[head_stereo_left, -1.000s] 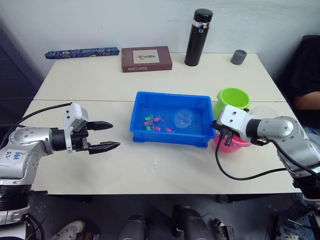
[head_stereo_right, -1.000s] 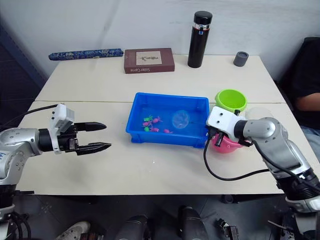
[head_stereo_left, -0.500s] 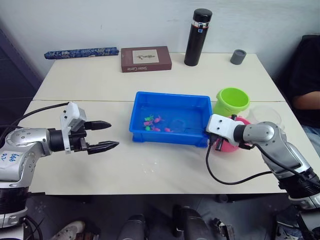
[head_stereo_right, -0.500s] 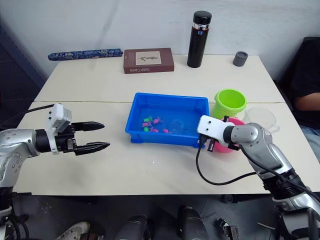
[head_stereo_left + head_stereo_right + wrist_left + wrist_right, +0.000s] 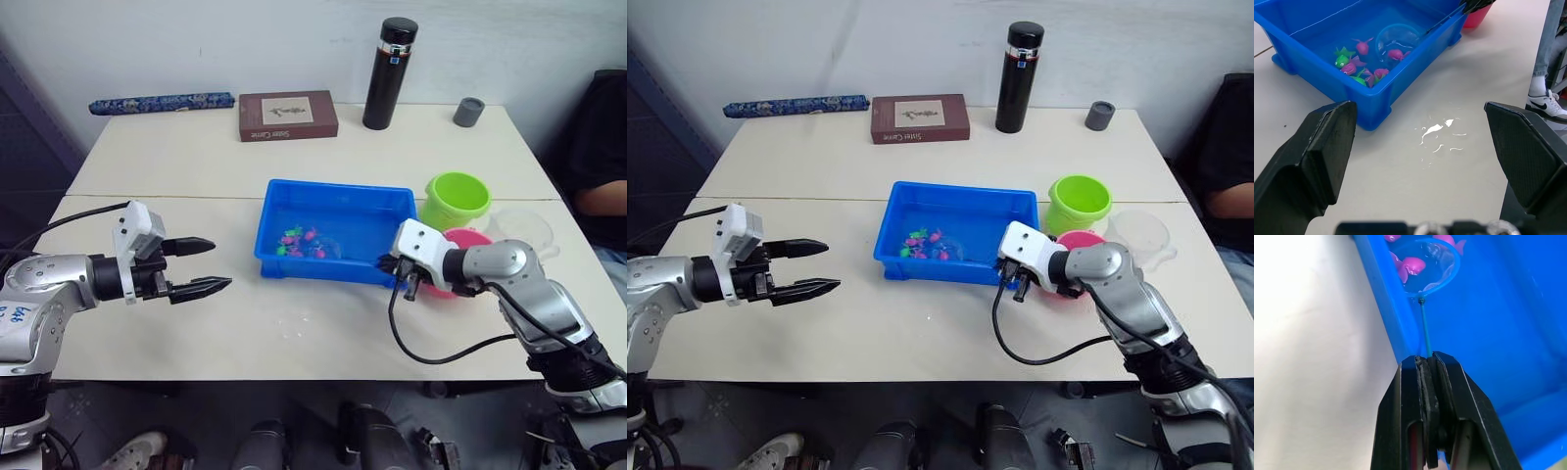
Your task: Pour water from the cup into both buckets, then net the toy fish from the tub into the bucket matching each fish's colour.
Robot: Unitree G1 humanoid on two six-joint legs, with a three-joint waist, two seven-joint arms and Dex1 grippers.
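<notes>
Netting underway: right gripper point(image 5: 1426, 363) clamped on light-blue hoop net point(image 5: 1430, 264) over pink fish point(image 5: 1409, 265) in blue tub point(image 5: 921, 264); left gripper point(image 5: 201, 264) apart.

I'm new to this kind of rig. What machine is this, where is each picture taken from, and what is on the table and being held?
This is a two-armed humanoid robot. Two pictures come from cameras in its head, looking down over a pale table; the other two come from cameras on its wrists.

On the table sit a shallow bright blue plastic tub holding tiny pink and green toy fish, a lime green pail, a pink pail, a clear plastic cup, a black flask, a brown book and a small grey cup.

The right gripper is shut on the thin handle of a small blue-rimmed hoop net, dipped in the tub. The left gripper is open, holding nothing.
</notes>
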